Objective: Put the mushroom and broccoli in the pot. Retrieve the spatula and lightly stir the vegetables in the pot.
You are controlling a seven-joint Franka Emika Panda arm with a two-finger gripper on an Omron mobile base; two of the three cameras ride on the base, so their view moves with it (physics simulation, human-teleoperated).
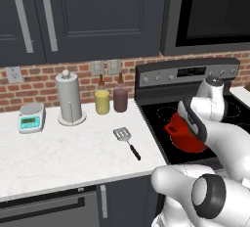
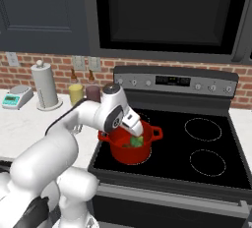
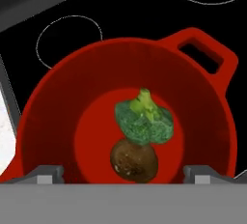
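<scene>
Inside the pot point(image 3: 53, 121) on the stove point(image 2: 206, 138), the broccoli point(image 3: 143, 121) lies on the red floor touching the mushroom point(image 3: 134, 161). The end effector point(image 3: 123, 174) hangs above them with its fingers spread wide and nothing between them. Both vegetables look to be in, so the loading step seems done. Next comes the spatula point(image 1: 126, 141), lying on the white tabletop point(image 1: 58, 147) left of the stove: the arm must swing over and grip its thin black handle.

arm point(image 2: 74, 124): glossy white rounded shells | joints: dark grey rings | base: bulbous white housing, dark round cap
</scene>
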